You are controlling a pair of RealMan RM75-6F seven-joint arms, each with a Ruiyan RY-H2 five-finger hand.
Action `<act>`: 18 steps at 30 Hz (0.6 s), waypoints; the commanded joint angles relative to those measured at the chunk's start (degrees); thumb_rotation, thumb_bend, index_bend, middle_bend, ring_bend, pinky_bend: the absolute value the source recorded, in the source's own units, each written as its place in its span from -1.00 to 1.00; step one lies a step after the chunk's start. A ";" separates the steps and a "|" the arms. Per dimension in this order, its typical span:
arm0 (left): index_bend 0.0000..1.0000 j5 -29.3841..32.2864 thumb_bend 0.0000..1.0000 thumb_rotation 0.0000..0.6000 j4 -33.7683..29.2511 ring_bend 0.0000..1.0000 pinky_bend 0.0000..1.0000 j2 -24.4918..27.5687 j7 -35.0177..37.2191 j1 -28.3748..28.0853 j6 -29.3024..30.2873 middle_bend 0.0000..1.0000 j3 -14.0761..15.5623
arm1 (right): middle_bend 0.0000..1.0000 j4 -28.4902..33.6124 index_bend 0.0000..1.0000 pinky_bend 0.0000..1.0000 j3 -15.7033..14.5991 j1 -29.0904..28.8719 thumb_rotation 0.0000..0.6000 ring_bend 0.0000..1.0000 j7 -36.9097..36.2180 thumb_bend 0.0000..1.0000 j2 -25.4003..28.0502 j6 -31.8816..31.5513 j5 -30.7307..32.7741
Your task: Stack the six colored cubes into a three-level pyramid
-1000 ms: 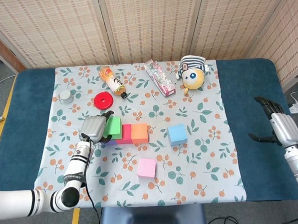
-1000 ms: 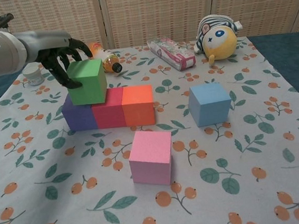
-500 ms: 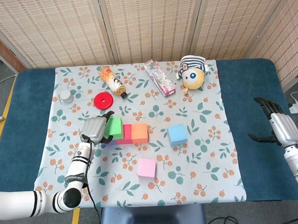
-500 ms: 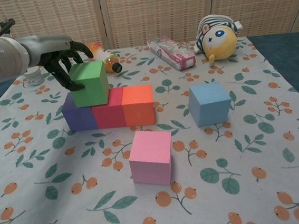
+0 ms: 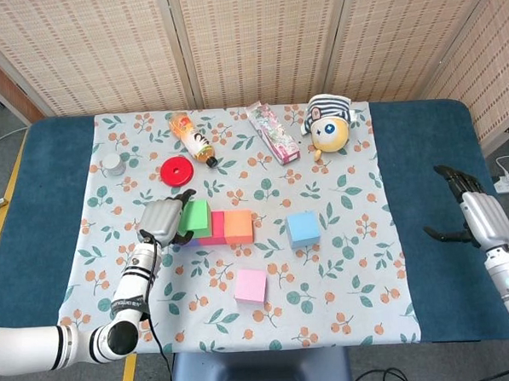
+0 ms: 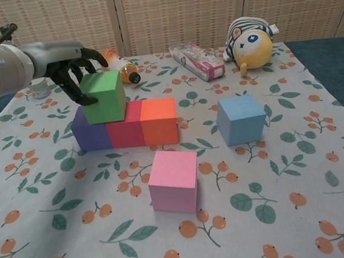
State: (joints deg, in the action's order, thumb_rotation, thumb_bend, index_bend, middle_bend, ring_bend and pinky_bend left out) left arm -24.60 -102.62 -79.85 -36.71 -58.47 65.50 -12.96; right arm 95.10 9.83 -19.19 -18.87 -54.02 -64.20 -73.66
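Near the left middle of the tablecloth (image 6: 320, 151), your left hand (image 6: 71, 62) has its fingers curled round the back and left side of the green cube (image 6: 103, 96), which sits on the purple cube (image 6: 90, 134) and red cube (image 6: 125, 126) of the bottom row, with the orange cube (image 6: 159, 121) closing that row. The cubes look like light foam: soft-edged, easy to nudge, so take each by two opposite side faces and set it down gently. Still loose are the blue cube (image 6: 240, 119), to the right of the row, and the pink cube (image 6: 174, 180), toward the front edge. Along the far edge lie a bottle (image 5: 194, 139), a red disc (image 5: 177, 171), a packet (image 5: 273, 132) and a plush toy (image 6: 250, 42), all well apart. Your right hand (image 5: 477, 209) hangs empty, fingers spread, past the right edge.
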 commanded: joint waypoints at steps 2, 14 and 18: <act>-0.74 -0.11 -0.32 1.00 0.39 -0.42 -0.27 -0.16 -0.05 0.11 -0.29 -0.30 0.09 | -0.93 0.01 -1.00 -0.96 0.03 0.06 1.00 -1.00 0.03 -0.83 0.02 0.08 0.06; -0.74 -0.79 -0.32 1.00 0.55 -0.42 -0.28 -0.21 0.14 0.62 -0.73 -0.31 0.03 | -0.93 0.39 -1.00 -0.96 0.23 0.12 1.00 -1.00 0.31 -0.83 0.08 0.19 0.07; -0.74 -1.12 -0.32 1.00 0.35 -0.42 -0.28 0.08 0.06 0.71 -0.62 -0.31 -0.09 | -0.93 0.47 -1.00 -0.96 0.27 0.18 1.00 -1.00 0.36 -0.83 0.11 0.21 0.10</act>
State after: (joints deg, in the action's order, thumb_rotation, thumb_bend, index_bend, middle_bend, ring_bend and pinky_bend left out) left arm -25.71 -102.26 -79.79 -36.63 -57.77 64.87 -13.05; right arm 95.57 10.10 -19.01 -18.52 -53.91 -63.99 -73.56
